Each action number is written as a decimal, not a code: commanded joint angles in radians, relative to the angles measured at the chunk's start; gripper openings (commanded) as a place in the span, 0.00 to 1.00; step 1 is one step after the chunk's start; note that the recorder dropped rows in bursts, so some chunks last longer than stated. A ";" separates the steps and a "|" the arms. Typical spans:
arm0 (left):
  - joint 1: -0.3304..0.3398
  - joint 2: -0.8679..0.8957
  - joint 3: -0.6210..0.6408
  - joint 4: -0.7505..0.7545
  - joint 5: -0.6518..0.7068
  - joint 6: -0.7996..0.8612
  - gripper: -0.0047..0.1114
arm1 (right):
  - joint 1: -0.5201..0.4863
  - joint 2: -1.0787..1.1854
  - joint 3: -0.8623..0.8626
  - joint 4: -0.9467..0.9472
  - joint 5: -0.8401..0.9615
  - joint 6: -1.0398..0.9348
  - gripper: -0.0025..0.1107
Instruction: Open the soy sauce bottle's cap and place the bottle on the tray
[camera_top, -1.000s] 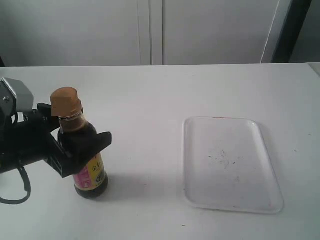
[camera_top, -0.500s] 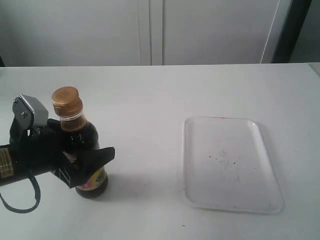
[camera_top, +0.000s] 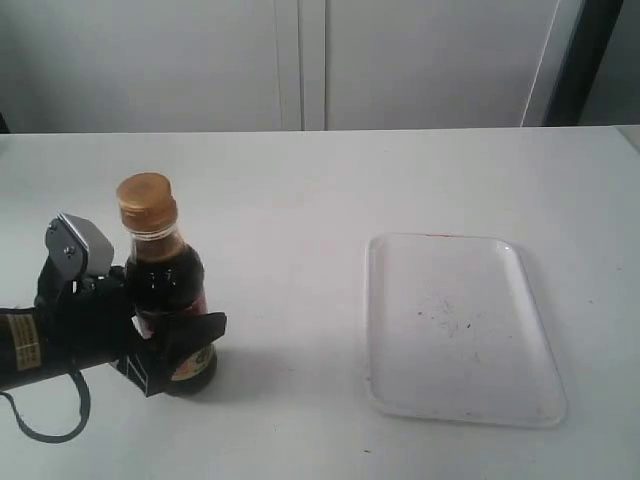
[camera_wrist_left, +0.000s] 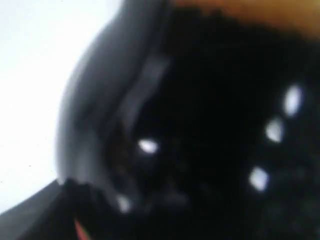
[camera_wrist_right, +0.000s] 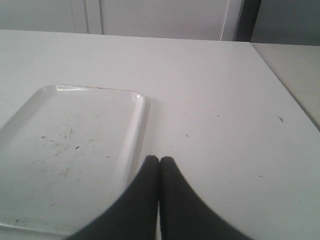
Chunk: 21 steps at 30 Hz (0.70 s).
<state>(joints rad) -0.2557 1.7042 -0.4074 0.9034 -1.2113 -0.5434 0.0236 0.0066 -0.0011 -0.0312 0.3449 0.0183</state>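
The soy sauce bottle (camera_top: 165, 290) stands upright on the white table at the left, its golden-brown cap (camera_top: 146, 203) closed. My left gripper (camera_top: 178, 338) straddles the bottle's lower body from the left, open. One black finger (camera_top: 195, 338) crosses in front of the label and the other is hidden behind the glass. In the left wrist view the dark bottle (camera_wrist_left: 210, 125) fills the frame, blurred, with a strip of the cap (camera_wrist_left: 260, 10) at the edge. The white tray (camera_top: 460, 350) lies empty at the right. My right gripper (camera_wrist_right: 159, 160) is shut on nothing, just off the tray (camera_wrist_right: 65, 150) rim.
The white table (camera_top: 330, 180) runs back to pale cabinet doors (camera_top: 300, 60). A dark upright post (camera_top: 580, 60) stands at the back right. The table's right edge (camera_wrist_right: 280, 85) shows in the right wrist view.
My left gripper has slid down the bottle from its shoulder to its lower body. The bottle has shifted a little to the right and now stands straighter.
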 joint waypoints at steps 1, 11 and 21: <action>-0.006 0.012 -0.002 0.016 -0.010 0.024 0.47 | 0.005 -0.007 0.001 -0.014 -0.019 0.002 0.02; -0.006 0.012 -0.002 0.047 -0.010 0.054 0.04 | 0.005 -0.007 0.001 -0.014 -0.105 0.002 0.02; -0.006 0.012 -0.002 0.084 -0.010 0.104 0.04 | 0.005 -0.007 0.001 -0.010 -0.410 0.019 0.02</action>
<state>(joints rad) -0.2557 1.7140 -0.4116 0.9479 -1.2196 -0.4428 0.0236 0.0066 -0.0011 -0.0352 0.0099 0.0183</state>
